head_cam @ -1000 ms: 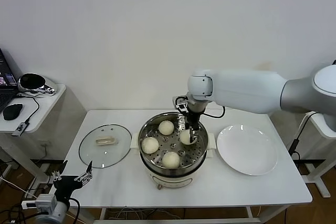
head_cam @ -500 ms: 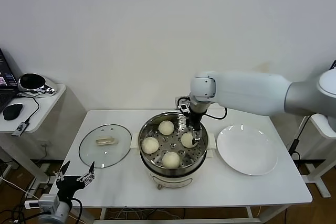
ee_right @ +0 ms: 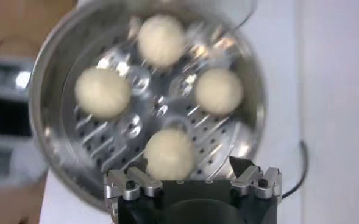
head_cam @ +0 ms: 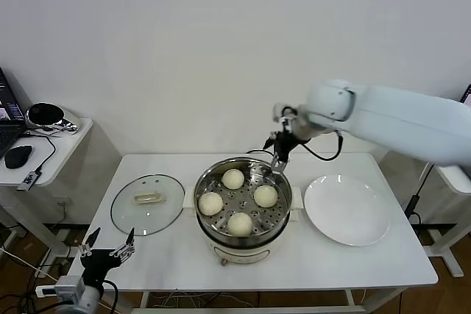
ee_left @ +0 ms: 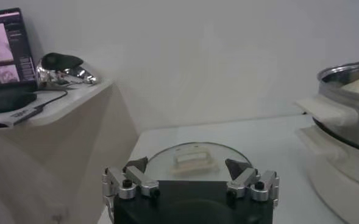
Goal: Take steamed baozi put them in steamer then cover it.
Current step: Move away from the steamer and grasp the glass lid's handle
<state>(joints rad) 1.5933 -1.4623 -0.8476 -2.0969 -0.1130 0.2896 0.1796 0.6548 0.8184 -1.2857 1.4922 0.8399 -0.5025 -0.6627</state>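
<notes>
Now all four buns [head_cam: 238, 198] sit on the perforated tray inside the steamer [head_cam: 243, 234] at the middle of the counter [head_cam: 353, 266]. The right gripper [head_cam: 277, 154] hangs above the pot's far rim, jaws released and holding nothing. The left gripper [head_cam: 108, 251] waits low by the counter's near-left corner, jaws spread, below the glass lid [head_cam: 147, 204].

- The steamer [ee_left: 350, 103] is cut off by the edge in the left wrist view
- The steamer's base is hidden beneath its bowl in the right wrist view
- The laptop [head_cam: 6, 112] is cropped in the head view
</notes>
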